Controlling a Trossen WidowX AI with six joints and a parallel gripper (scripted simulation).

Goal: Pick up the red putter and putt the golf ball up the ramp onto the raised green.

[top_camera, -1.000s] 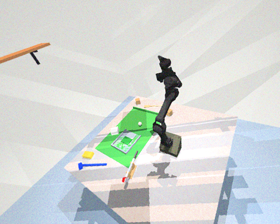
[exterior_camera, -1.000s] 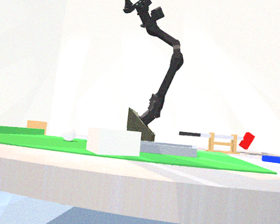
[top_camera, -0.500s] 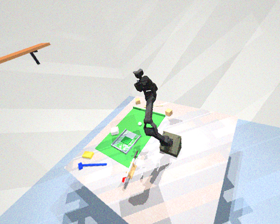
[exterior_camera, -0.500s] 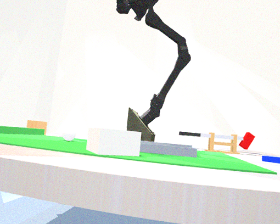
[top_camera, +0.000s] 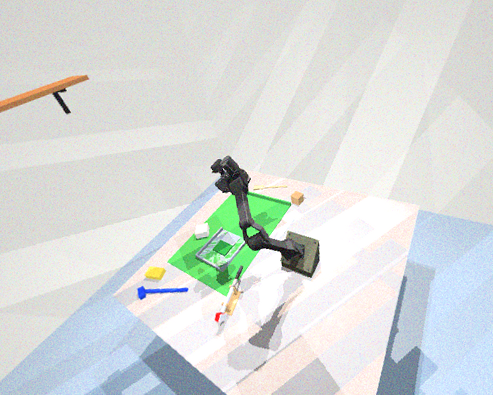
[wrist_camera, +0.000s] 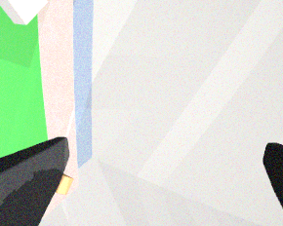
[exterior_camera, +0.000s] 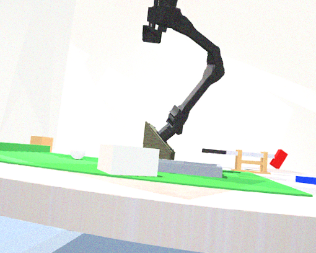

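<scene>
- While the arm (exterior_camera: 199,89) reared high above the table (exterior_camera: 141,210), the pincer (exterior_camera: 154,15) hung far over the mat's (top_camera: 262,208) far end with its fingers wide apart and nothing between them; it looked parked aloft, not yet committed to a reach.
- The putter (exterior_camera: 245,153) lay level across a small wooden stand (exterior_camera: 251,161), red head (exterior_camera: 278,158) at one end and dark grip (exterior_camera: 214,151) at the other, well apart from the pincer. The stand likely kept the shaft off the table so fingers could close around it.
- The ball (exterior_camera: 77,154) sat on the mat near its far end, apart from the grey ramp frame (top_camera: 208,252) that ringed the raised green (top_camera: 223,247).
- A white block (top_camera: 202,230) stood just beside that frame, perhaps as an obstacle.
- A blue putter (top_camera: 160,291), yellow block (top_camera: 155,273) and tan cube (top_camera: 297,198) lay off to the sides, seemingly as distractors.
</scene>
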